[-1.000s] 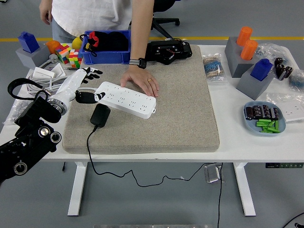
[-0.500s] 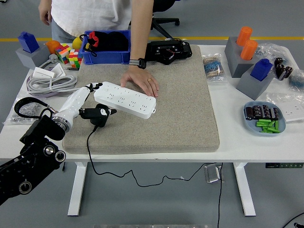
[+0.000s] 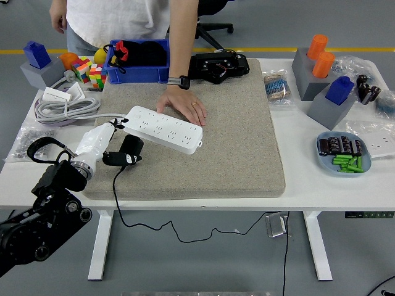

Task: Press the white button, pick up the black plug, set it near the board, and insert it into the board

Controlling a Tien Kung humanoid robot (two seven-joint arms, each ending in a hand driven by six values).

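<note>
Right now the robot's left hand (image 3: 111,148), white-shelled on a black arm, sits at the left edge of the grey felt mat (image 3: 247,142) with its fingers still open beside the black plug (image 3: 129,148), a blocky adapter whose thin black cord (image 3: 117,197) trails off the front of the white worktop (image 3: 308,194). The plug lies just beside the near left end of the long white power strip board (image 3: 163,128), close to it but not seated in any socket. A person's hand (image 3: 184,106) presses flat on the board's far edge, steadying it.

To do this step well, I'd say the hand needs a firm hold on the plug body, wants the prongs turned to face a socket, and the cord kept slack so it doesn't drag the plug askew. Lining up squarely above one outlet before pushing down looks like the tricky part.

No writing or brand is legible from here; the board's face shows only socket holes.
</note>
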